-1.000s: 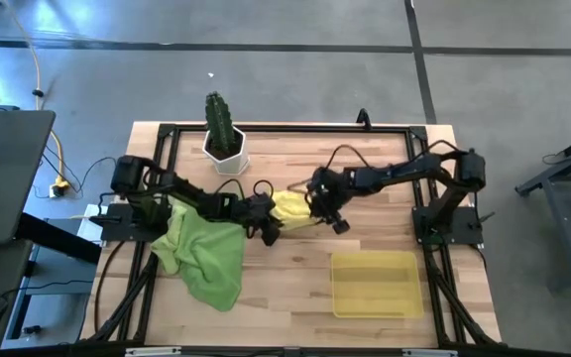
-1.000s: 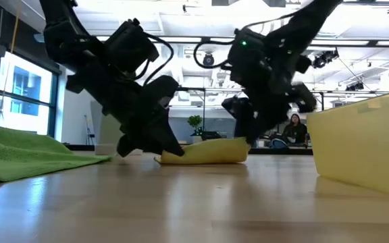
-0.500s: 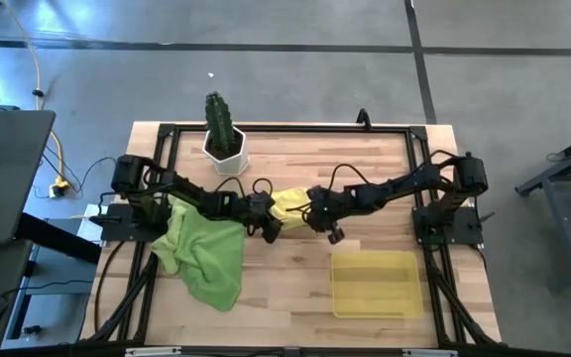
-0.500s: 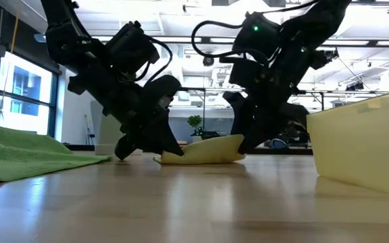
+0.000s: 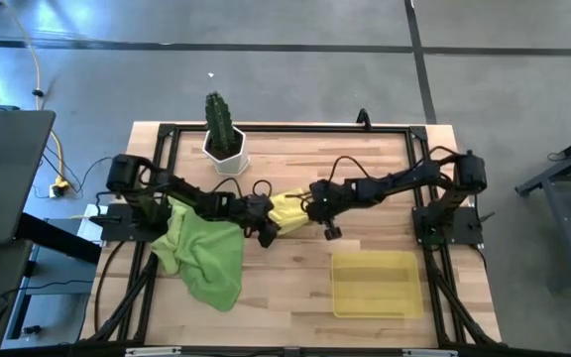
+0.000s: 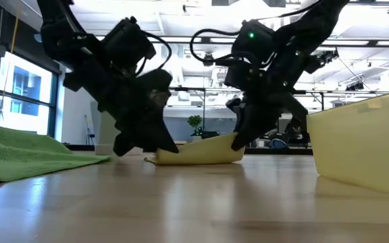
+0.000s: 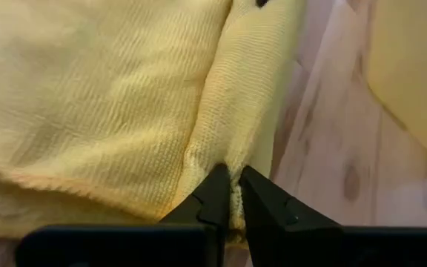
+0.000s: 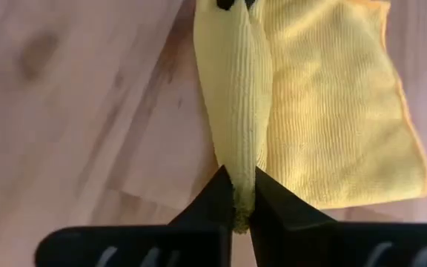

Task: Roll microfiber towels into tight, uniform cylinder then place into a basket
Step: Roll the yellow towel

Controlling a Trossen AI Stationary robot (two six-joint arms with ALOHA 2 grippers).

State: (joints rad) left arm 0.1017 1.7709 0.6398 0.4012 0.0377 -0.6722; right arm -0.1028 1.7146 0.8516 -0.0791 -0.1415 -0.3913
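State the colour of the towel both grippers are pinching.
Bright yellow towel, plain and unpatterned; the right wrist view shows it best.

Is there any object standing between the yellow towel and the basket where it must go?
Nothing visible does. The yellow towel, pinched by the left end effector and the right end effector, lies apart from the basket, with only bare wooden table between them. The green towels lie on the other side.

Both arms reach low toward the table's middle, the left gripper (image 7: 230, 194) and right gripper (image 8: 241, 194) facing each other, each with its fingers pinched on an end of the yellow towel (image 5: 287, 209)
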